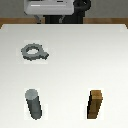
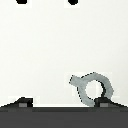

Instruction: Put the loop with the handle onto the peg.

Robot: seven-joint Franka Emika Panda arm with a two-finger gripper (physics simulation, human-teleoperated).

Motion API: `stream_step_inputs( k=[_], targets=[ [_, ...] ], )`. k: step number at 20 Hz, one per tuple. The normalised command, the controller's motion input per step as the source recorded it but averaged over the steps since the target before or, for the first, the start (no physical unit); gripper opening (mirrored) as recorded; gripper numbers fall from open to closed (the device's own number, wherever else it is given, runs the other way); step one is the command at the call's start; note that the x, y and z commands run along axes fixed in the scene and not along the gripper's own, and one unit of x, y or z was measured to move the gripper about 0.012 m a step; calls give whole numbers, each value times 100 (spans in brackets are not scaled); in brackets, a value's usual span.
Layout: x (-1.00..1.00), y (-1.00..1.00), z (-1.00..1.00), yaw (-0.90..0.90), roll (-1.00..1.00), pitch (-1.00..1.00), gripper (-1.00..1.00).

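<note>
The loop with the handle (image 1: pixel 33 51) lies flat on the white table at the exterior view's left, its stub handle towards the right. It also shows in the wrist view (image 2: pixel 85 83). The peg (image 1: pixel 34 104), a dark grey upright cylinder, stands nearer the front on the left, well apart from the loop. My gripper (image 2: pixel 48 2) shows only as two dark fingertips (image 2: pixel 22 1) set wide apart, open and empty. It is high above the table and off to one side of the loop. The peg just shows at the wrist view's top edge.
A brown wooden block (image 1: pixel 95 104) stands upright at the front on the exterior view's right, level with the peg. The robot arm (image 1: pixel 50 7) is at the table's far edge. A dark band (image 2: pixel 64 117) crosses the wrist view beside the loop.
</note>
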Motion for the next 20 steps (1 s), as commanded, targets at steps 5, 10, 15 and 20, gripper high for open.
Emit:
stream_step_inputs(
  k=[5, 10, 15, 20],
  targets=[
    [0, 0, 0, 60, 0, 0, 100],
    [0, -20, 0, 72, 0, 0, 100],
    [0, -100, 0, 0, 0, 0, 100],
    [0, 0, -40, 0, 0, 0, 100]
  ],
)
